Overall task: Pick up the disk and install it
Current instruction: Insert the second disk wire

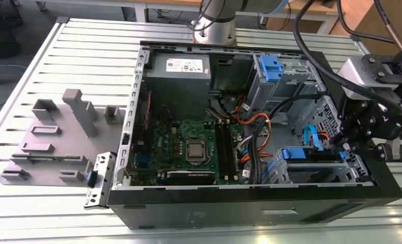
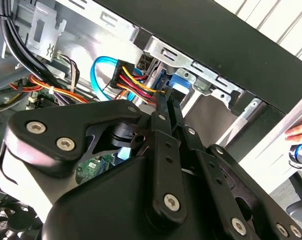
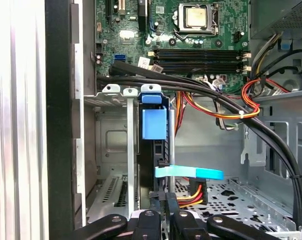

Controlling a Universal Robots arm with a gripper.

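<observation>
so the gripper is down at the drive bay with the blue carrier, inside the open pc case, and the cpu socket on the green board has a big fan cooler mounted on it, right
Not quite. The CPU socket on the green board has no cooler: the bare metal chip top shows in the first wrist view and in the exterior view. The rest holds: the gripper is at the drive bay with the blue carrier, inside the open PC case.

The end effector point(image 2: 166, 107) is matte black, its linkage plates joined by silver hex screws. Thick black cables point(image 1: 310, 46) loop over a white-and-black wrist housing point(image 1: 364, 73). The arm's base column point(image 1: 214, 25) is silver-grey.
</observation>
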